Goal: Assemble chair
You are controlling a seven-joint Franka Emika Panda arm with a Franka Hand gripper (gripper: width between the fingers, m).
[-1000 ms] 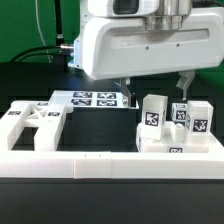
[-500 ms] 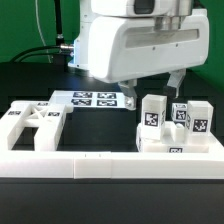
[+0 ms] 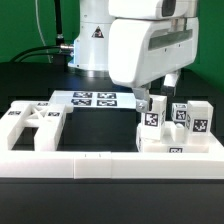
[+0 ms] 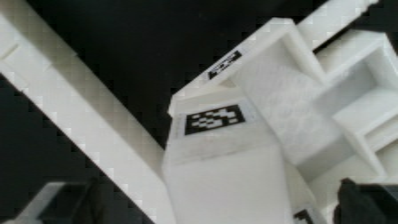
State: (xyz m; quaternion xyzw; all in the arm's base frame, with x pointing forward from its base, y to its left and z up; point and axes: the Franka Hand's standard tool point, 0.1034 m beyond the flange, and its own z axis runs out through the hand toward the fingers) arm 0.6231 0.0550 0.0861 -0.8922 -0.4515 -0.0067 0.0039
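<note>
Looking across the black tabletop point(image 3: 100, 125), I see a green backdrop point(image 3: 20, 25) behind it and a long white rail point(image 3: 100, 162) along its near side. Tagged chair pieces point(image 3: 172, 128) cluster at the exterior view's right, a slotted panel point(image 3: 30, 122) lies at its left, and the jaws hang wide open over the cluster, gripping nothing.

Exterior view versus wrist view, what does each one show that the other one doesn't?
Only the exterior view shows the whole layout: the marker board, the slotted panel, the long front rail and the open hand above the upright tagged blocks. Only the wrist view shows a close look at one white piece and the fine pattern of its tag. Both show white tagged chair pieces on the dark surface.
</note>
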